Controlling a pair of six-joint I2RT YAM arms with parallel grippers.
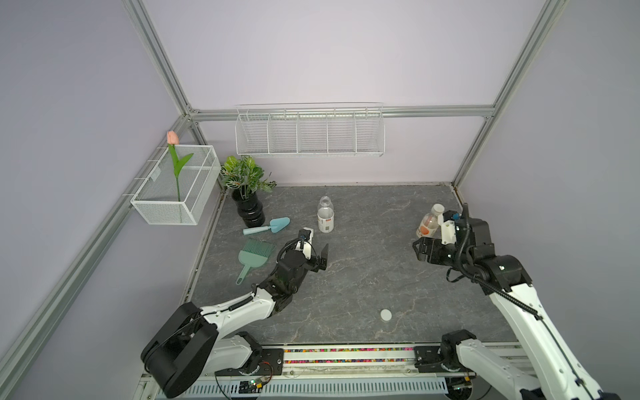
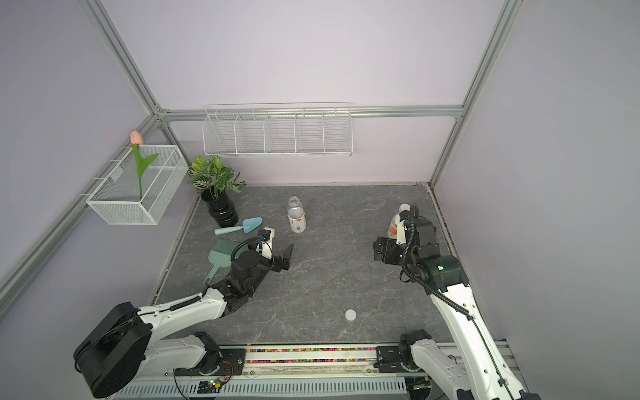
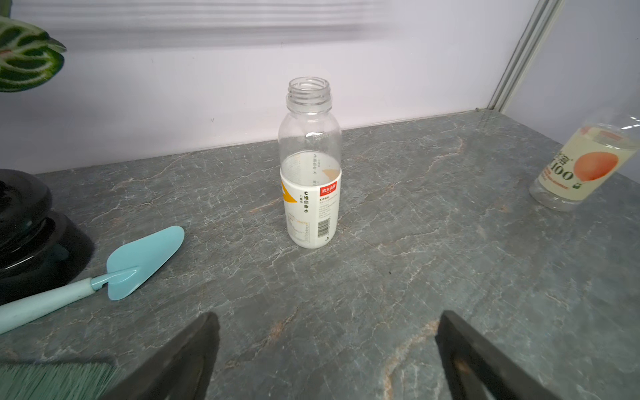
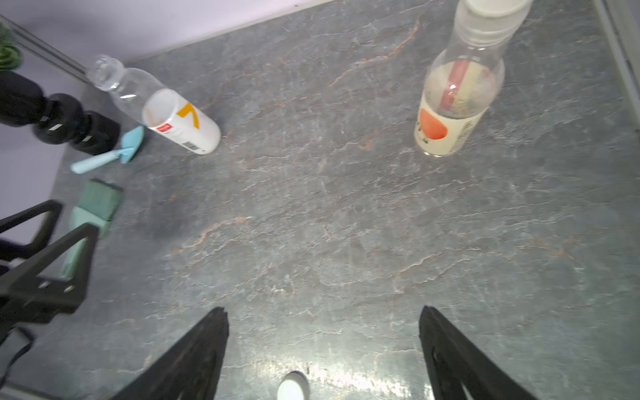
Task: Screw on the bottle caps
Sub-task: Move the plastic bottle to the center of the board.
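Observation:
The white-label bottle (image 1: 325,217) (image 3: 310,194) stands upright and uncapped at mid-table. My left gripper (image 1: 317,254) (image 3: 329,332) hangs open in front of it, nothing between its fingers. The orange-label bottle (image 1: 428,223) (image 4: 450,110) stands at the far right with a white cap (image 1: 438,209) (image 4: 495,7) on its neck. My right gripper (image 1: 420,250) (image 4: 322,325) is open and empty, just in front of that bottle. A loose white bottle cap (image 1: 385,314) (image 2: 350,314) (image 4: 292,388) lies flat near the table's front edge.
A black vase (image 1: 249,211) with a leafy plant stands back left. A blue trowel (image 1: 268,227) and a green brush (image 1: 254,256) lie beside my left arm. A wire basket (image 1: 173,197) holding a tulip hangs left; a wire shelf (image 1: 308,133) hangs on the back wall.

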